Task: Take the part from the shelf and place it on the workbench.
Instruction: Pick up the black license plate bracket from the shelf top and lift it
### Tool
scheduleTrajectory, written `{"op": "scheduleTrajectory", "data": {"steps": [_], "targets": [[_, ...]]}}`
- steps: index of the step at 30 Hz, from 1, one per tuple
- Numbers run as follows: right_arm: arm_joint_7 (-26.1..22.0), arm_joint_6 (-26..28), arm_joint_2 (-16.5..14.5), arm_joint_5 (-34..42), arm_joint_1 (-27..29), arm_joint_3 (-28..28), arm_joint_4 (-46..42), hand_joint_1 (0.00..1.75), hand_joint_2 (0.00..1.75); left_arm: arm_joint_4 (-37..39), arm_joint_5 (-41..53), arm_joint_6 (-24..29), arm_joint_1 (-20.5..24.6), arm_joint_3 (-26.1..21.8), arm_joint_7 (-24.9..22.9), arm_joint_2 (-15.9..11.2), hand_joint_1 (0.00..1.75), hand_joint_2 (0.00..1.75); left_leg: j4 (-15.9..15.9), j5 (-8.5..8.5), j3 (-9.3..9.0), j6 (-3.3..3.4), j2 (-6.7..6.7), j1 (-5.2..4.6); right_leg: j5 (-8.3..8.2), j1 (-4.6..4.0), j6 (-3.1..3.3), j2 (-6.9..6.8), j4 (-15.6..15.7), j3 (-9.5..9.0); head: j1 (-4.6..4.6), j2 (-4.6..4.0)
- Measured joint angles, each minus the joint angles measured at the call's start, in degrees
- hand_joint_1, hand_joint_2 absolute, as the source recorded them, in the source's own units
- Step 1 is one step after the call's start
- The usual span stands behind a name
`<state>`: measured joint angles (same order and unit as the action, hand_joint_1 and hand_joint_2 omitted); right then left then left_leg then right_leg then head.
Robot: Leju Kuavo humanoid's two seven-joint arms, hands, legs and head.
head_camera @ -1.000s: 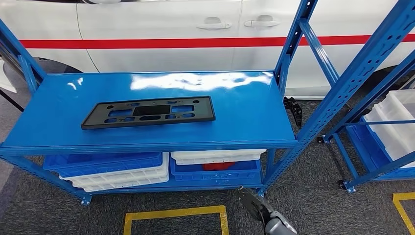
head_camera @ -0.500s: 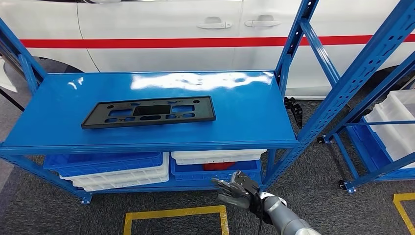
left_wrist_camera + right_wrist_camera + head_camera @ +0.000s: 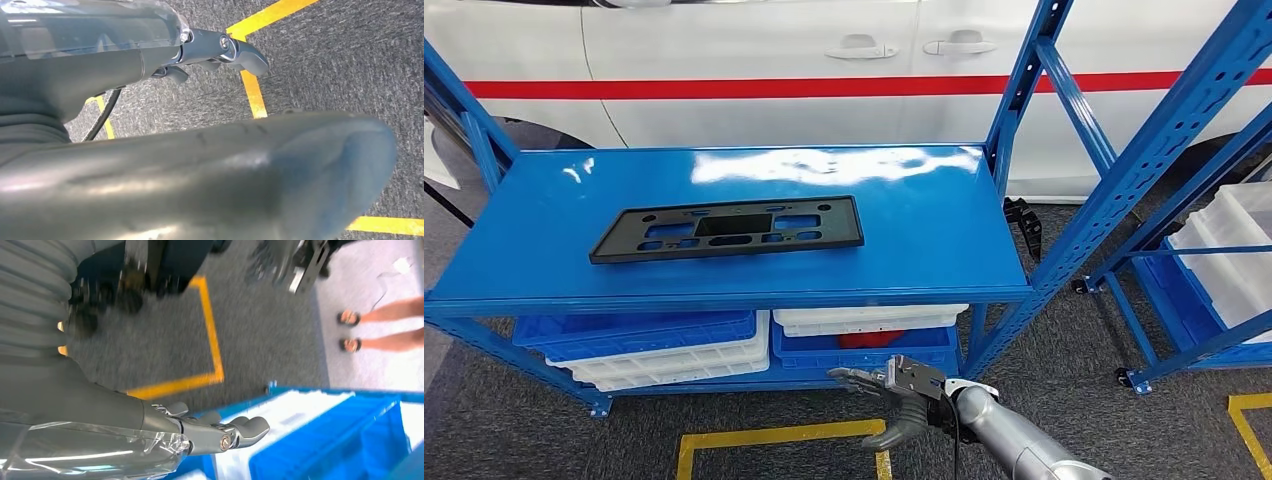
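- On the shelf's (image 3: 944, 215) top deck lies the part (image 3: 727, 229), a flat black plate with cut-outs, flat on the blue surface, left of centre and untouched.
- Low in the head view, the right hand (image 3: 892, 392) hangs in front of the lower tier, fingers spread and holding nothing, well below the part and to its right.
- Step in hand, by my reading: bring that hand up and over the front edge to reach the part.
- Doing it well means clearing the front lip before moving inward, then coming at the near long edge or the right end, since a thin flat plate gives little to grip from above.
- Sliding it toward the lip may expose an edge for the fingers to get under.
- Bins (image 3: 659, 345) sit on the lower tier, blue and white, near the hand; worth keeping off them on the way up.
- Left hand (image 3: 220, 50): fingers look curled with nothing seen in them, but its wrist view is mostly blocked by its own thumb, so I cannot tell.
- Right wrist view is blurred; a person's feet (image 3: 350, 330) stand on the floor nearby.
- No workbench to be made out.
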<state>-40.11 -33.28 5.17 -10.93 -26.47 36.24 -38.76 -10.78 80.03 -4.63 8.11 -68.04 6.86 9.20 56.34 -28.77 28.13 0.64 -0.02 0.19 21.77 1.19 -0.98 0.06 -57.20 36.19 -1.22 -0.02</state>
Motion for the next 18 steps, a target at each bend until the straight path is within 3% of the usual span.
{"op": "scheduleTrajectory", "data": {"steps": [12, 18], "targets": [[0.0, 7.9, 0.12, -3.35, -7.57, 6.63, -2.38, 0.0, 1.75, 0.0, -0.51, -0.09, -0.06, 0.0, 0.58, 0.0, 0.0, 0.0, 0.01, 0.03, 0.02, -0.01, -0.01, -0.01, -0.04, 0.01, 0.01, 0.0, -0.03, 0.01, 0.0, 0.0], [0.14, 13.53, -2.3, -7.54, -13.35, 7.53, -1.92, 0.0, 1.75, 0.0, -0.52, -0.27, -0.05, 0.0, 0.75, 0.0, 0.0, 0.0, 0.01, 0.07, 0.03, -0.04, 0.0, -0.01, -0.05, 0.01, 0.01, -0.01, -0.04, 0.04, 0.0, 0.0]]}}
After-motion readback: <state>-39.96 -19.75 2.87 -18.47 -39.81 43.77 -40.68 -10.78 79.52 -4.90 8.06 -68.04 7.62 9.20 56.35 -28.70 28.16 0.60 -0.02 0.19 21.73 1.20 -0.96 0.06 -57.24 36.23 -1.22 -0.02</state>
